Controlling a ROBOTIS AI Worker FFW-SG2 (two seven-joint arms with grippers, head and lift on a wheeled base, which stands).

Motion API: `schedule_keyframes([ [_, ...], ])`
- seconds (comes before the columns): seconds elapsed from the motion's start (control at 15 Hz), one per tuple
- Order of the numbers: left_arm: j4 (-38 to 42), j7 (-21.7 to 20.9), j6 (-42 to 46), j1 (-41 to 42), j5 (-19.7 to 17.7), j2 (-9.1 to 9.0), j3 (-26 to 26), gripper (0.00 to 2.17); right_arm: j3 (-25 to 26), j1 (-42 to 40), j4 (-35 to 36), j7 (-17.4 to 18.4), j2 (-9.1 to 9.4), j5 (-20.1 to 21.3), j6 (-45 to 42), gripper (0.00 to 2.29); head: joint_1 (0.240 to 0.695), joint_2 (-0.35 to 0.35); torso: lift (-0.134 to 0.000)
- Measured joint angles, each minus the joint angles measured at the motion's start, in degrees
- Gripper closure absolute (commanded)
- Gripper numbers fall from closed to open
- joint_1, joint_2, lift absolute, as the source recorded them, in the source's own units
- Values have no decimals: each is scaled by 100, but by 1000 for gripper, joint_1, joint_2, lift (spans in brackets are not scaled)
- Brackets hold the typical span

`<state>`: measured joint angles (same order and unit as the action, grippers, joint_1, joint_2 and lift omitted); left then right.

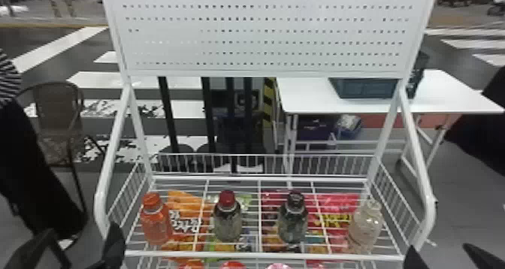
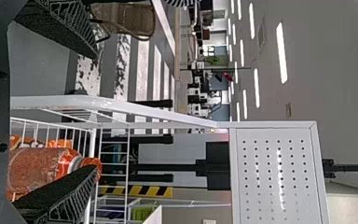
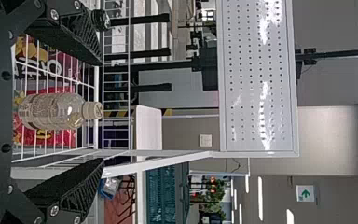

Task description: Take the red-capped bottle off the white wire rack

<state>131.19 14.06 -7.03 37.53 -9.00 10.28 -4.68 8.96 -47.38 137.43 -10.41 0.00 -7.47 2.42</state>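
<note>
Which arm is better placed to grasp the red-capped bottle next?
Left, I'd judge: its jaws sit nearer the red-capped bottle, with one orange bottle intervening; rightward, the dark-capped bottle and clear bottle both intervene.

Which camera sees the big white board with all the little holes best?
The head view: the white board is all there, upright. Both wrist views show it sideways, with one end cut off.

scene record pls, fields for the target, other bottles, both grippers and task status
target: red-capped bottle, upright
support: white wire rack
left of target: orange bottle
right of target: dark-capped bottle, then clear bottle
left gripper: open, near rack's front left corner
right gripper: open, near front right corner
status: target not yet taken off
</note>
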Motion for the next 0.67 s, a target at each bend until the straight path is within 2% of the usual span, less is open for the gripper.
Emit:
schedule_keyframes([
  [0.67, 99, 0, -74, 39, 11, -42, 33, 39, 25, -13, 116, -49, 0, 9, 0, 154, 499, 0, 0],
])
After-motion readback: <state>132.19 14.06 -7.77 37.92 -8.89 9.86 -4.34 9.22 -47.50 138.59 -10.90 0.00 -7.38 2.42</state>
